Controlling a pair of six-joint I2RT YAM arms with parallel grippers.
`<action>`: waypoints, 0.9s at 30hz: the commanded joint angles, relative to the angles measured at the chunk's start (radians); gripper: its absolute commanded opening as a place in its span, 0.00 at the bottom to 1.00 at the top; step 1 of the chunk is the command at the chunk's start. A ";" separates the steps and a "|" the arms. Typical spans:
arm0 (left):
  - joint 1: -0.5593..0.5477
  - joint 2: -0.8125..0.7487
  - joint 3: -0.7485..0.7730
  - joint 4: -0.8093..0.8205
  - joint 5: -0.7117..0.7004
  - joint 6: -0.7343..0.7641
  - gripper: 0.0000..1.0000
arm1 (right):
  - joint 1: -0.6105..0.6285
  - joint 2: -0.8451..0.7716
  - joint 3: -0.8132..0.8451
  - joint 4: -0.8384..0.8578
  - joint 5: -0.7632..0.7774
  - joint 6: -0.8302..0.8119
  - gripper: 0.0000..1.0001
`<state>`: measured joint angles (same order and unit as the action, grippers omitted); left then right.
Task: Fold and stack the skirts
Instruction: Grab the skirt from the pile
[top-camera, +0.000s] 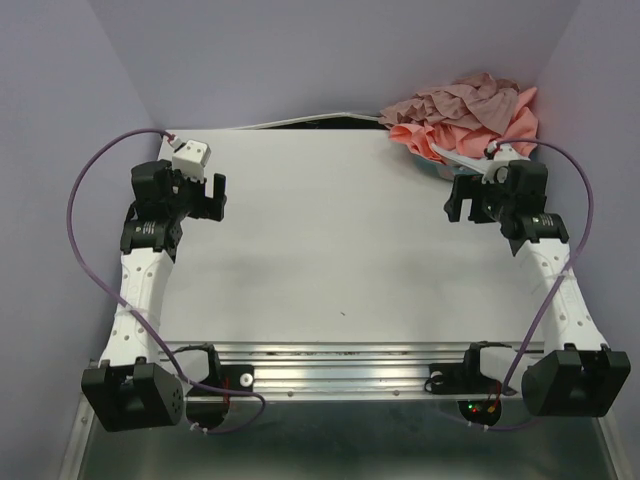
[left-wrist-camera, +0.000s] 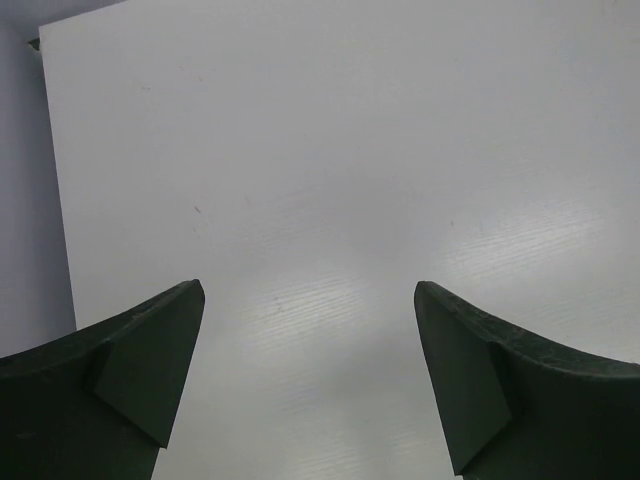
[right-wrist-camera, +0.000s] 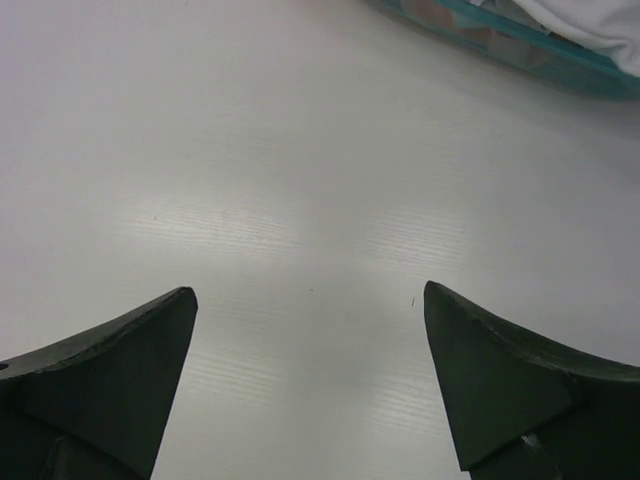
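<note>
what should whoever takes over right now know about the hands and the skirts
Left hand: open, empty, over bare table.
Right hand: open, empty, near the teal basket.
Skirts: heaped in the basket at the far right corner, mauve skirt on top, coral cloth below, pale one at the near rim.
Done: nothing folded or stacked.
Left: take out, fold and stack every skirt.

Table top (top-camera: 330, 240): white, smooth, fine ribbed grain, soft sheen under the light.
Mauve-pink skirt (top-camera: 460, 100): crinkly pleated cloth, matt.
Coral skirt (top-camera: 420, 140): smoother cloth, matt.
White cloth (right-wrist-camera: 590, 20): soft, matt.
Basket (right-wrist-camera: 520, 45): teal plastic, slightly glossy.
Left gripper (left-wrist-camera: 308, 287) and right gripper (right-wrist-camera: 309, 289): dark matt plastic, faintly textured.
Rail (top-camera: 340, 365): bare brushed metal.
</note>
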<state>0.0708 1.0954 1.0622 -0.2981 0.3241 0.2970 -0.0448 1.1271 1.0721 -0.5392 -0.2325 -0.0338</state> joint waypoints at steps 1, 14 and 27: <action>-0.005 -0.037 0.011 0.063 0.003 0.014 0.99 | 0.000 0.033 0.100 0.044 0.062 0.024 1.00; -0.005 -0.042 0.118 0.166 0.013 -0.053 0.99 | 0.000 0.448 0.621 0.124 0.064 0.057 1.00; -0.008 0.006 0.104 0.157 0.095 -0.070 0.99 | -0.121 1.081 1.301 0.146 0.051 0.196 1.00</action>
<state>0.0669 1.1095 1.1584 -0.1707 0.3939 0.2325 -0.1238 2.1239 2.2318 -0.4332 -0.1810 0.1104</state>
